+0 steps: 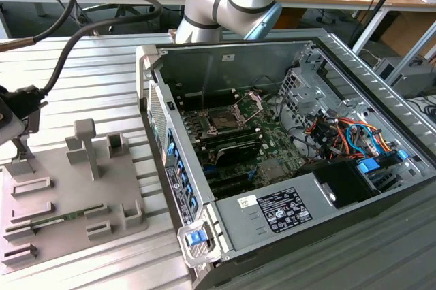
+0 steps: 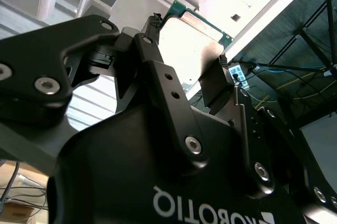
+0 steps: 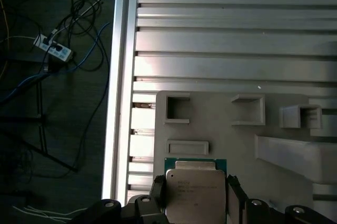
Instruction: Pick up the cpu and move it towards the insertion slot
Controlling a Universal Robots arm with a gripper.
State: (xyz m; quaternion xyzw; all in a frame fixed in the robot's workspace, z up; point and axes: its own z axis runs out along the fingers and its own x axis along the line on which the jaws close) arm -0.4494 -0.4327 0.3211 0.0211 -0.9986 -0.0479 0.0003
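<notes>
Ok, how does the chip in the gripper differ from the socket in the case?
The square silver-topped cpu sits clamped in the gripper at the grey fixture tray. The dark square insertion slot is fixed in the green board inside the open computer case. The cpu's top is bright metal with a thin green rim. The insertion slot is dark, with its silver frame raised open. Both are square.

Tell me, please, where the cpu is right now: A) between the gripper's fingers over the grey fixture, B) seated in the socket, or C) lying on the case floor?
A: in the first wrist view the cpu sits clamped in the gripper, above the grey fixture.
</notes>
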